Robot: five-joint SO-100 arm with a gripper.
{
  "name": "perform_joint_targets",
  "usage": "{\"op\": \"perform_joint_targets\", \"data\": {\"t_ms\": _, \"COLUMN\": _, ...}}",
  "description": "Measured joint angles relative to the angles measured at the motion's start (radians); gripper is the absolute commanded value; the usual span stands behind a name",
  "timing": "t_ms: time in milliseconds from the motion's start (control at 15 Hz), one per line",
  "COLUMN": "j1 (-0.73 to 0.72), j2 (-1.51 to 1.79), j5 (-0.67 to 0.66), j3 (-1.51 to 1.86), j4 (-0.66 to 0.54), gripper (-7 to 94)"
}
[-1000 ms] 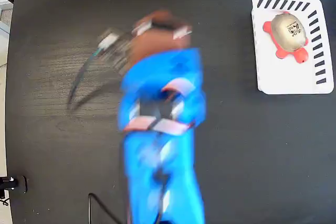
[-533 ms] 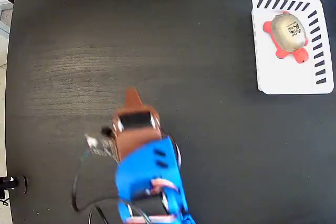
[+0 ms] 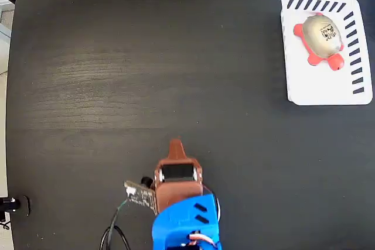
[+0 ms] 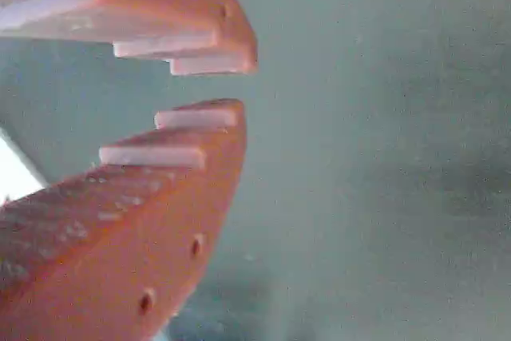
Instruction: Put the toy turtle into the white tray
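1. Table (image 3: 117, 57): dark, wood-grained, fills the fixed view. Nothing on it between the arm and the tray.
2. Arm (image 3: 184, 223): blue body with a brown wrist, now folded low at the bottom edge of the fixed view. One second ago it stretched blurred up the middle of the table; half a second ago it was already lower and to the left. It has pulled back toward its base, well apart from the tray.
3. Tray (image 3: 322, 86): white, top right of the fixed view, black slots along its top and right edges. Same place in all three fixed pictures.
4. Turtle (image 3: 321, 34): lies inside the tray, in its upper half, gold shell up with the square black-and-white mark showing, red legs spread. It has not shifted across the three pictures and nothing touches it.
5. Gripper (image 4: 219, 85): wrist view shows the two orange jaws nearly closed, a thin gap between the tips, nothing held. Blurred grey-green background and, at the left, a white edge lie beyond them.
6. Judgement: placement looks done. The turtle rests in the tray, released, and the arm's retreat reads as a return to rest. No further move appears needed.
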Motion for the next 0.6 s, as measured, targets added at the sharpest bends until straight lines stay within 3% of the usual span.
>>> {"op": "perform_joint_targets", "data": {"t_ms": 267, "j1": -0.025, "j2": 0.138, "j5": 0.006, "j3": 0.0, "j4": 0.187, "gripper": 0}}
{"op": "perform_joint_targets", "data": {"t_ms": 600, "j1": -0.029, "j2": 0.153, "j5": 0.006, "j3": 0.0, "j4": 0.206, "gripper": 0}}
